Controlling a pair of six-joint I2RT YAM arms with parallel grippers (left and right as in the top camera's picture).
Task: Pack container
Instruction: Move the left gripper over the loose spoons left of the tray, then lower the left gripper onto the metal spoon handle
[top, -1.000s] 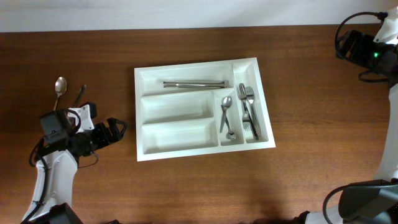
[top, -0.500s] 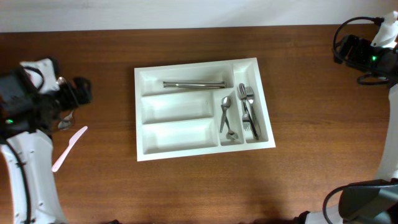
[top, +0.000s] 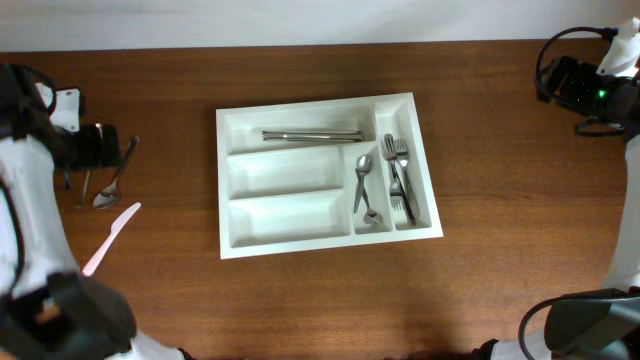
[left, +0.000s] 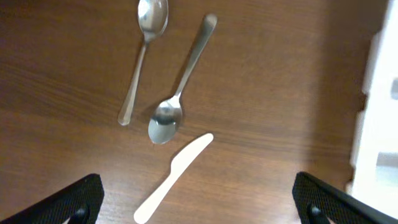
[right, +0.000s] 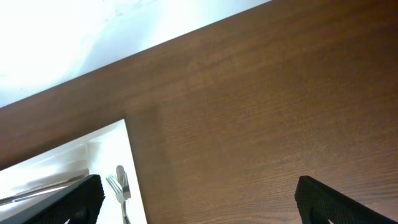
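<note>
The white container (top: 222, 180) lies mid-table with metal knives (top: 312, 134) in its top long compartment, spoons (top: 363, 185) and forks (top: 400, 180) in the two narrow ones. The other two long compartments are empty. Left of it on the table lie two metal spoons (left: 177, 93) (left: 140, 62) and a white plastic knife (left: 174, 177), the knife also showing in the overhead view (top: 110, 228). My left gripper (left: 199, 202) is open and empty, raised above these loose pieces (top: 100, 145). My right gripper (right: 199, 202) is open and empty, high at the far right (top: 562, 80).
The container's left wall (left: 373, 124) shows at the right edge of the left wrist view. Its far right corner with fork tips (right: 121, 180) shows in the right wrist view. The table's back edge (right: 186, 37) meets a white wall.
My left arm has swung from the lower left up to the far left edge, uncovering the white knife and the bowl of one spoon. The right arm has barely moved.
</note>
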